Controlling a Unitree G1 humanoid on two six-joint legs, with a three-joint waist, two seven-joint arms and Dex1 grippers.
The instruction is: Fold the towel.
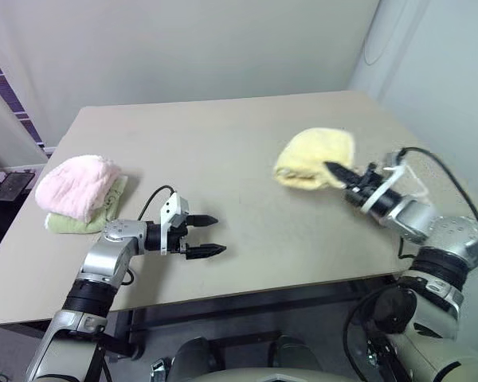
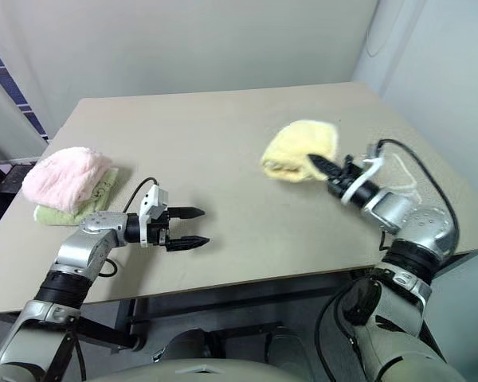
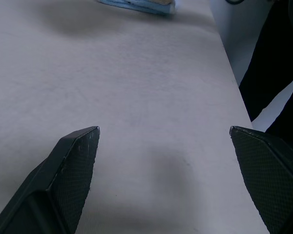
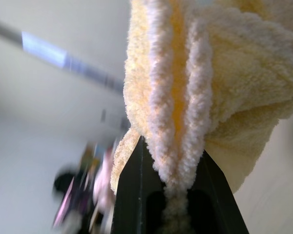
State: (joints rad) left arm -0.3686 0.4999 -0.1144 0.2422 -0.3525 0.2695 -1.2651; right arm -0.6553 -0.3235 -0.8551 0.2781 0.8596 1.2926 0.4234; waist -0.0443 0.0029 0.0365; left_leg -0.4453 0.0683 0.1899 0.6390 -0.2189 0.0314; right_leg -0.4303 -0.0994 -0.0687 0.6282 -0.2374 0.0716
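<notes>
The pale yellow towel hangs bunched above the right part of the table, lifted off the surface. My right gripper is shut on the towel's near edge; the right wrist view shows several plush layers pinched between its two black fingers. My left gripper hovers open over the front left of the table, far from the towel, with nothing between its fingers.
A fluffy pink towel lies on a greenish folded towel at the table's left edge. The table's near edge runs nearer to me than both grippers. Walls stand close behind and to the right.
</notes>
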